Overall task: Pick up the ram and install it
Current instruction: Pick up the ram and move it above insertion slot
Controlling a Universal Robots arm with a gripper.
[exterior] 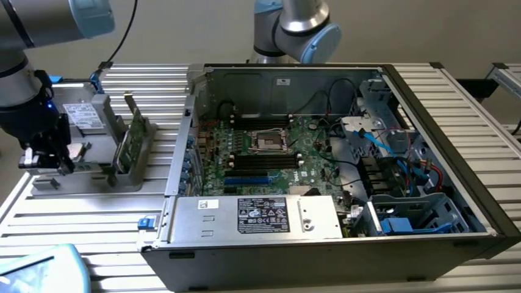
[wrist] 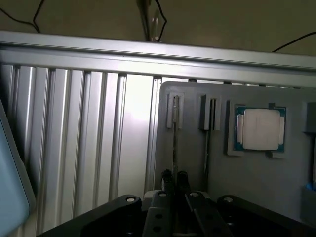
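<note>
Pinching the ram (wrist: 174,143) near the middle of its length, the gripper (wrist: 175,178) has its two fingertips drawn in close on either face of the thin board. The board is held edge-on above a narrow slot of the grey fixture plate (wrist: 256,192), and it looks lifted out, not seated there. To my eye the step in hand is the pick. Doing it well means keeping the pinch square and centred on the board and drawing it straight up clear of the slot, since any twist would likely tilt so slim a stick or let it slip. A second thin board (wrist: 209,133) sits in the neighbouring slot just beside, so there is little spare room on that side. Past it, the square silver processor (wrist: 260,129) lies in its own pocket.

In the exterior view the gripper (exterior: 50,160) is low over the fixture plate, at about nine o'clock from the open computer case (exterior: 326,265). Upright green cards (exterior: 133,137) stand at three o'clock of the gripper, between it and the case. The motherboard (exterior: 273,152) lies flat inside the case. Everything rests on a ribbed aluminium table (exterior: 82,213), and a second arm (exterior: 297,24) stands at twelve o'clock behind the case.
</note>
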